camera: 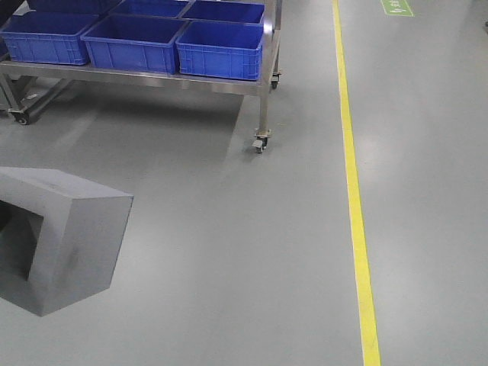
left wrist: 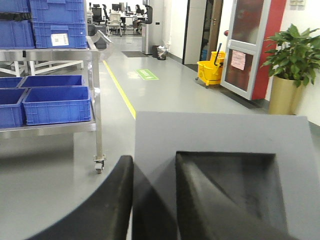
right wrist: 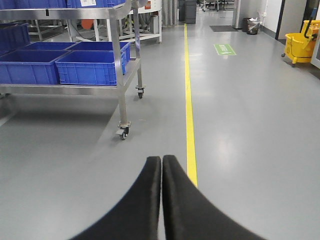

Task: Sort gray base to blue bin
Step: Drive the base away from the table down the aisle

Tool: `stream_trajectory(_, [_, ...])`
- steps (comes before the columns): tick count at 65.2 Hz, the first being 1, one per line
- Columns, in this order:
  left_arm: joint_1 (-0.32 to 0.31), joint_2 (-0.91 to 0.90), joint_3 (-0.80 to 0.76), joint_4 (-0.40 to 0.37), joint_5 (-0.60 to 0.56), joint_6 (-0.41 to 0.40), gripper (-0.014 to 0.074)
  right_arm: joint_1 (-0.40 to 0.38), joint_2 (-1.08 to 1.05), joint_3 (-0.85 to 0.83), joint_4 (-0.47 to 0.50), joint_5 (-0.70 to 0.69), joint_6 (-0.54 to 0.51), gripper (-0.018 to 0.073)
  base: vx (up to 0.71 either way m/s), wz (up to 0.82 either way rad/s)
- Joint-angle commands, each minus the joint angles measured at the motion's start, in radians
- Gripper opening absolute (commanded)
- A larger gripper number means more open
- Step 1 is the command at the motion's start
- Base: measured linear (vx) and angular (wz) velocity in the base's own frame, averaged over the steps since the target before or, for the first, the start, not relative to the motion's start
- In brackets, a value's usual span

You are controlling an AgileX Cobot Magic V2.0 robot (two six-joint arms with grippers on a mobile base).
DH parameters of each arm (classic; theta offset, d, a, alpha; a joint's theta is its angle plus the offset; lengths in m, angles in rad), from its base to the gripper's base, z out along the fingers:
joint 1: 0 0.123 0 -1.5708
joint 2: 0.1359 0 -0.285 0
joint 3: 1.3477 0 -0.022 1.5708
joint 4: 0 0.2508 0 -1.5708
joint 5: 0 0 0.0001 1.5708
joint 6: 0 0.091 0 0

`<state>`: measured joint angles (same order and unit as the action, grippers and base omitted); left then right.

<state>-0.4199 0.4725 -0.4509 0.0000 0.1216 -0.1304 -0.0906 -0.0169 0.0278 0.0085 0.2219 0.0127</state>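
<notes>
In the front view the gray base (camera: 76, 229) hangs low at the left, above the floor, with its square recess facing left. The left wrist view shows the gray base (left wrist: 220, 130) close up. My left gripper (left wrist: 154, 160) is shut on the block's wall, with one finger (left wrist: 117, 190) outside it and the other finger (left wrist: 195, 200) inside the recess. Several blue bins (camera: 221, 49) stand side by side on a steel cart's lower shelf, far ahead of the block. They also show as blue bins (left wrist: 57, 105) and blue bins (right wrist: 92, 67). My right gripper (right wrist: 161, 159) is shut and holds nothing.
The steel cart stands on casters (camera: 261, 142), and more blue crates (left wrist: 55, 22) fill its upper shelf. A yellow floor line (camera: 352, 183) runs past its right side. A yellow mop bucket (left wrist: 212, 70) and a potted plant (left wrist: 290, 65) stand by the right wall.
</notes>
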Motion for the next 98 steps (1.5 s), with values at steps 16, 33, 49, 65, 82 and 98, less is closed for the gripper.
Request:
stream_trajectory(16, [-0.004,0.001,-0.03,-0.01,-0.108,-0.007,-0.0006,0.0,-0.002,0.002,-0.008,-0.074,-0.013,-0.0005,0.24,0.04])
stream_trajectory(33, [-0.004,0.001,-0.03,-0.01,-0.108,-0.007,-0.0006,0.0,-0.002,0.002,-0.008,-0.075,-0.013,-0.0005,0.23,0.0])
stream_trajectory(49, [-0.004,0.001,-0.03,-0.01,-0.108,-0.007,-0.0006,0.0,-0.002,0.002,-0.008,-0.075,-0.013,-0.0005,0.23,-0.08])
stream_trajectory(65, [-0.004,0.001,-0.03,-0.01,-0.108,-0.007,-0.0006,0.0,-0.002,0.002,-0.008,-0.075,-0.013,-0.0005,0.24,-0.13])
stream_trajectory(82, [-0.004,0.001,-0.03,-0.01,-0.108,-0.007,-0.0006,0.0,-0.002,0.002,-0.008,-0.075,-0.013,-0.0005,0.27,-0.04])
stream_trajectory(98, [-0.004,0.001,-0.03,-0.01,-0.107,-0.007,-0.0006,0.0,-0.002,0.002,-0.008,-0.075,-0.013,-0.0005,0.28,0.25])
